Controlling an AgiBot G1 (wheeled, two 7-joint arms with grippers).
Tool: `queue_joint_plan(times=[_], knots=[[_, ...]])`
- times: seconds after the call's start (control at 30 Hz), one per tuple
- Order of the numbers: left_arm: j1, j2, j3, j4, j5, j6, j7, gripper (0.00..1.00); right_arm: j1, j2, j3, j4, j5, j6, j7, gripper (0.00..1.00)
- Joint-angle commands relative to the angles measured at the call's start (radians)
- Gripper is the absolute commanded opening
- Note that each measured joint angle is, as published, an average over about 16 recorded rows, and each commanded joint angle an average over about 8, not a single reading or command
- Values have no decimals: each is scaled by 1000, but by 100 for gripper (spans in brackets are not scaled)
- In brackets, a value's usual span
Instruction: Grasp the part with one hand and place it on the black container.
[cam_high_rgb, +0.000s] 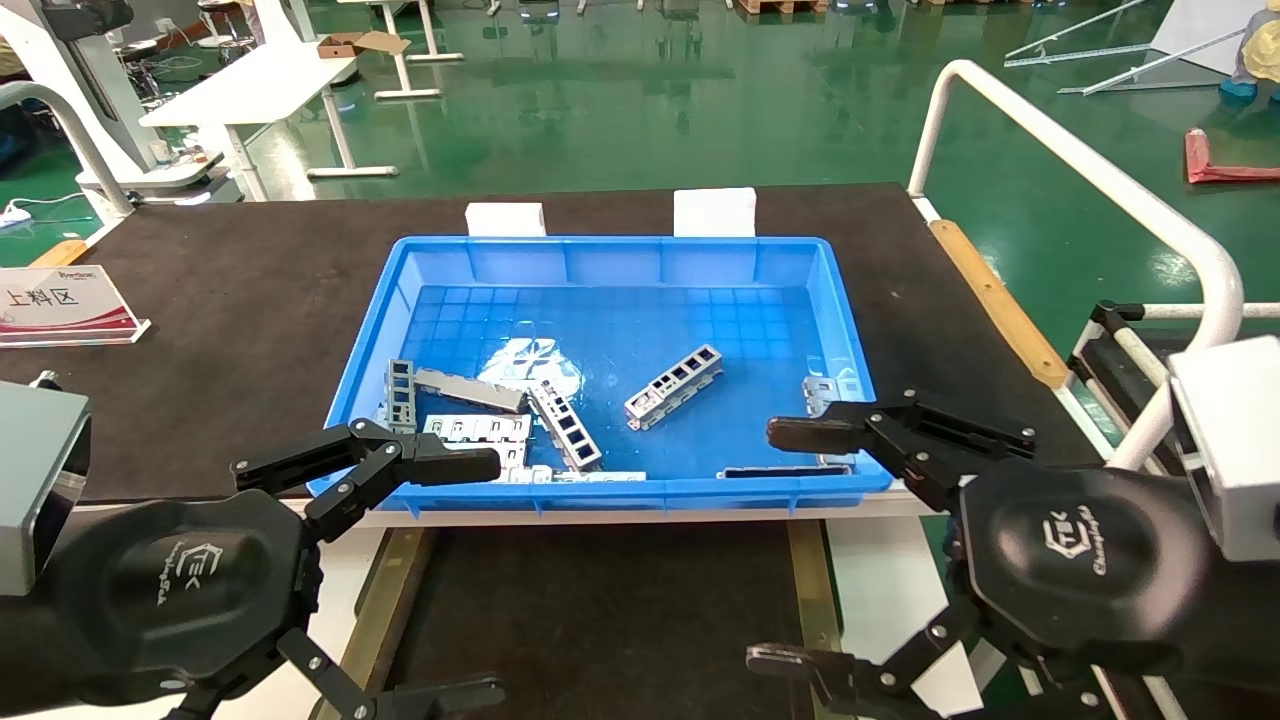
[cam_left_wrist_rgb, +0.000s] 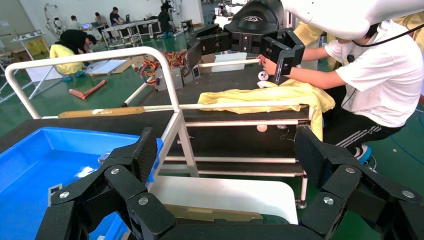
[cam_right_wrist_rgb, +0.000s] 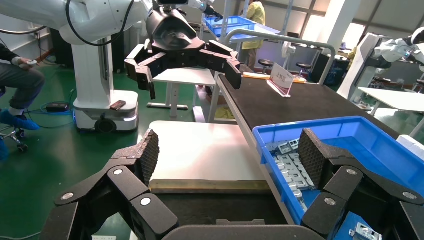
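A glossy blue plastic bin (cam_high_rgb: 850, 330) with a gridded floor holds bare silver-grey metal parts; one ladder-like part (cam_high_rgb: 674, 386) has a dull, brushed sheen. The table mat (cam_high_rgb: 250, 300) looks matt black and slightly rough, edged by a wooden strip (cam_high_rgb: 995, 300). The black container (cam_high_rgb: 600, 610) has a matt dark floor and brass-coloured rails. Both grippers are matt black, with textured finger pads (cam_right_wrist_rgb: 149, 155).

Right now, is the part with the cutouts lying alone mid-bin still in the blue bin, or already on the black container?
In the bin. The part lies flat on the blue bin floor, untouched.
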Motion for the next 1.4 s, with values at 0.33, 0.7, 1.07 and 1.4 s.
queue_joint_plan(times=[0.33,0.7,1.07,1.4], knots=[[0,0,0,0,0,0,0,100,0,0,0,0,0,0,0,100],[0,0,0,0,0,0,0,100,0,0,-1,0,0,1,0,100],[0,0,0,0,0,0,0,100,0,0,-1,0,0,1,0,100],[0,0,0,0,0,0,0,100,0,0,-1,0,0,1,0,100]])
